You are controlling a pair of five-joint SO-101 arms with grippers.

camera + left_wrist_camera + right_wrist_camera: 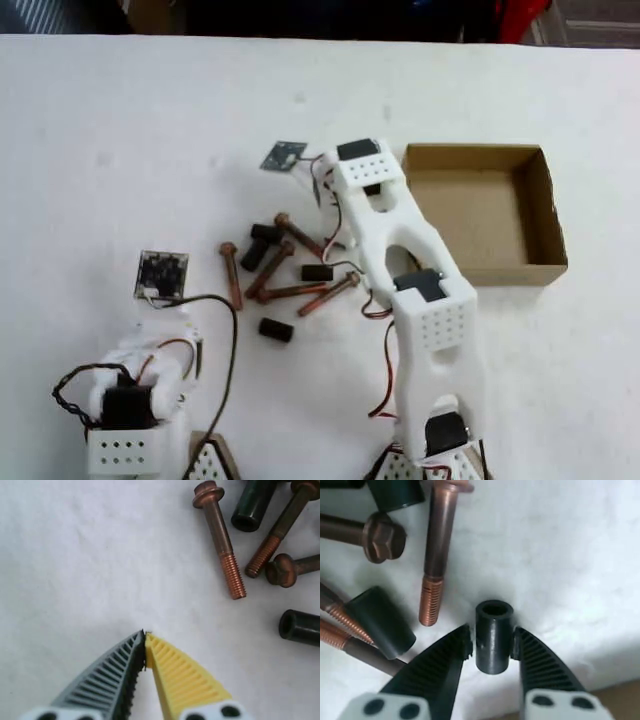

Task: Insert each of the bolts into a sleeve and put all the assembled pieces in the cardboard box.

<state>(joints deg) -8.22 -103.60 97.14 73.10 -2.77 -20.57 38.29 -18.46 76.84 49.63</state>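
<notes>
Several copper-coloured bolts (268, 268) and black sleeves (275, 329) lie loose in the middle of the table. My right arm (400, 240) stretches over them beside the cardboard box (545, 215). My right gripper (491, 640) is shut on a black sleeve (493, 630), which stands upright with its bore facing up. Just beyond it lie a bolt (436, 555) and another sleeve (382, 622). My left gripper (145, 634) is shut on nothing, its tips low over bare table, short of a bolt (220, 540) and a sleeve (300, 627). The left arm (130, 410) is folded at the front left.
The box (470, 205) is open at the top with nothing showing inside, right of the right arm. Wires loop from both arms near the parts. Wide white table lies free at the left and the back.
</notes>
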